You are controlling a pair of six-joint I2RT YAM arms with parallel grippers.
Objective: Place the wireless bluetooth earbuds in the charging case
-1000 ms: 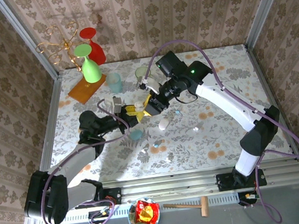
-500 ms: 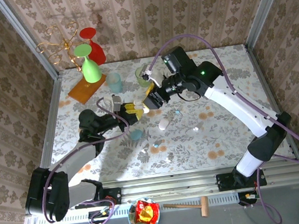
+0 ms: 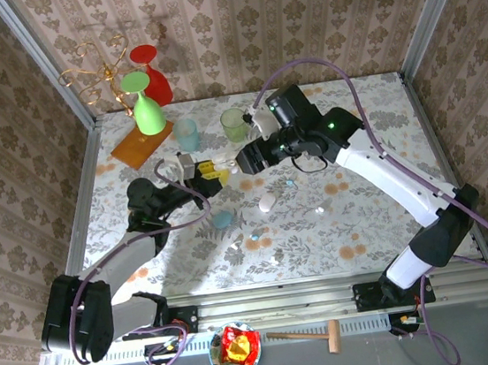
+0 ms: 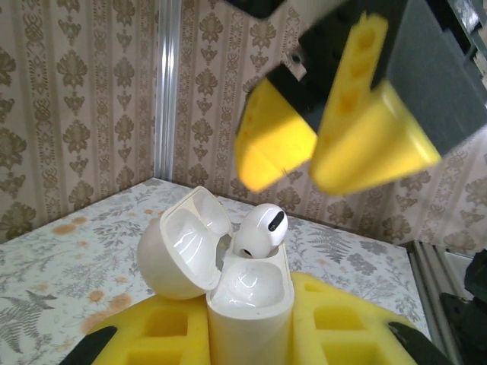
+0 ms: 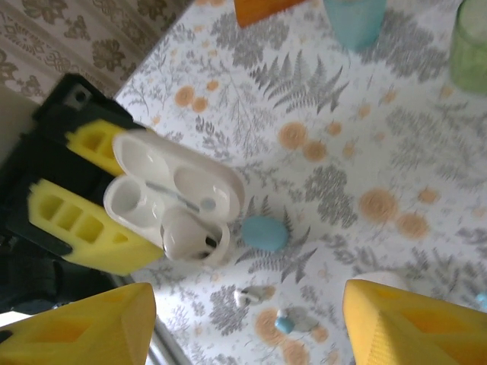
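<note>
My left gripper [image 4: 251, 334] is shut on the white charging case [image 4: 247, 300], holding it upright with its lid open. One white earbud [image 4: 259, 228] sits in a slot of the case, tilted and sticking up; the other slot is bare. My right gripper [image 5: 245, 334] is open, above and apart from the case [image 5: 171, 194], with nothing between its yellow fingers [image 5: 84, 327]. In the top view the left gripper [image 3: 208, 172] and right gripper [image 3: 241, 163] face each other close together. Loose earbuds lie on the table: a white one [image 5: 245, 295] and a pale-blue one [image 5: 283, 325].
A closed blue case [image 3: 223, 219] and a closed white case [image 3: 267, 202] lie just in front of the grippers. A teal cup [image 3: 187, 134], a green cup [image 3: 233, 123], an orange board [image 3: 137, 147] and a green goblet [image 3: 148, 110] stand at the back left.
My right gripper has opened and drawn back from the case, up and to the right, leaving the white earbud in it. The left gripper has moved the case slightly toward the back.
</note>
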